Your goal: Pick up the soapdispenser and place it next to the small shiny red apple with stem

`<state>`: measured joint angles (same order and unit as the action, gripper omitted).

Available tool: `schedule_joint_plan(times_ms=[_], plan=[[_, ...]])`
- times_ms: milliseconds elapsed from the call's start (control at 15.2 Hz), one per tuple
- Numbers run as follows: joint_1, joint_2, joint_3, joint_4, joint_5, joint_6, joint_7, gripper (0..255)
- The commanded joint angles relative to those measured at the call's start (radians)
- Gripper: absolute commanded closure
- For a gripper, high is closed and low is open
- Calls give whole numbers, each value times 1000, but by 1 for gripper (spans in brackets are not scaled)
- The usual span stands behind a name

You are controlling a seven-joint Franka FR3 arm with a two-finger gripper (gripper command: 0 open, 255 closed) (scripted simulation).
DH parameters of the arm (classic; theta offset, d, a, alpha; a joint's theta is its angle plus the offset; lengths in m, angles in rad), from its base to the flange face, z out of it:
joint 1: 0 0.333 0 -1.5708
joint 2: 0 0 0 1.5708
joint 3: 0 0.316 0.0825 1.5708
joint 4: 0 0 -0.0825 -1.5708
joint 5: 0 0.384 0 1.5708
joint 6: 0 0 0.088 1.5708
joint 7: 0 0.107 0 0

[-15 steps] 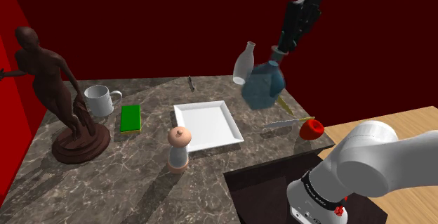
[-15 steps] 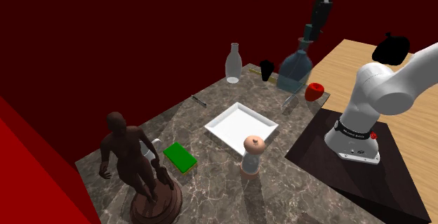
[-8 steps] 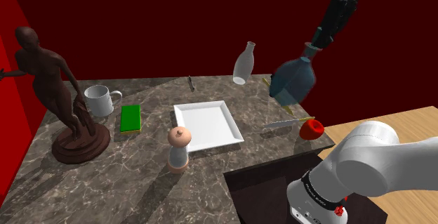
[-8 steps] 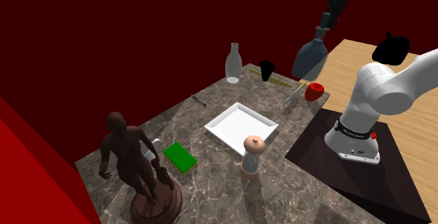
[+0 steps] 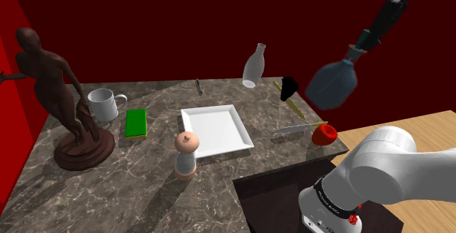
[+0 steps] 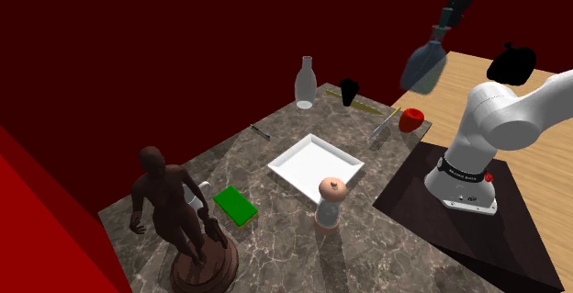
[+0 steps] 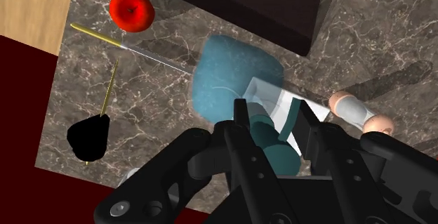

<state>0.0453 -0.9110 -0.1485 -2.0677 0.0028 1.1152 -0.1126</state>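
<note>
Above the counter's apple corner, the gripper (image 5: pixel 361 46) is clamped on the neck of the soap dispenser (image 5: pixel 332 84), a blue-grey bottle with a broad body. The dispenser is airborne, clear of the marble counter (image 5: pixel 131 188), and tilted: in the shoulder view its body hangs at 7 o'clock from the gripper. In the same view it sits at 12 o'clock from the red apple (image 5: pixel 324 133).

In the wrist view, both black fingers (image 7: pixel 242 128) press against the dispenser's teal neck, with the body extending beyond them. The apple rests on the counter near its corner, well apart from the dispenser.

Counter layout, shoulder view, referenced to the white square plate (image 5: pixel 215 129):
- Apple: 3 o'clock, near the counter edge.
- Thin silver utensil (image 5: pixel 296 128): between plate and apple, its yellow handle just beside the apple.
- Black object (image 5: pixel 289 88): 2 o'clock, with a thin yellow stick (image 5: pixel 294 107) beside it.
- White bottle (image 5: pixel 253 66): 1 o'clock, upright.
- Pepper shaker (image 5: pixel 185 154): 7 o'clock, upright.
- Green sponge (image 5: pixel 136 123): 9 o'clock, lying flat.
- White mug (image 5: pixel 104 105): 10 o'clock from the sponge.
- Dark brown figure statue (image 5: pixel 62 93): beside the mug, at its 9 o'clock, on a round base.

In the second exterior view, the gripper (image 6: pixel 439 36) holds the dispenser (image 6: pixel 424 64) at 12 o'clock from the apple (image 6: pixel 412 118). The arm's base stands on the dark stand (image 6: pixel 468 236) at 5 o'clock from the apple.
</note>
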Motion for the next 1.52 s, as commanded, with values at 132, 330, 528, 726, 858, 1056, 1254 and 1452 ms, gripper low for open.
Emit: schedule_joint_plan(times_ms=[132, 330, 528, 726, 858, 1056, 1254, 1452], plan=[[-4, -33, -8, -67, -11, 34, -9, 255], [-8, -59, -9, -124, -14, 65, -11, 255], [-11, -83, -11, -180, -19, 96, -14, 255], [-15, -107, -14, -234, -23, 126, -16, 255], [-17, -123, -16, -270, -26, 146, -17, 255], [-21, -145, -19, -322, -30, 176, -20, 255], [-24, -166, -22, -373, -35, 206, -22, 255], [-28, -186, -26, -423, -40, 236, -25, 255]])
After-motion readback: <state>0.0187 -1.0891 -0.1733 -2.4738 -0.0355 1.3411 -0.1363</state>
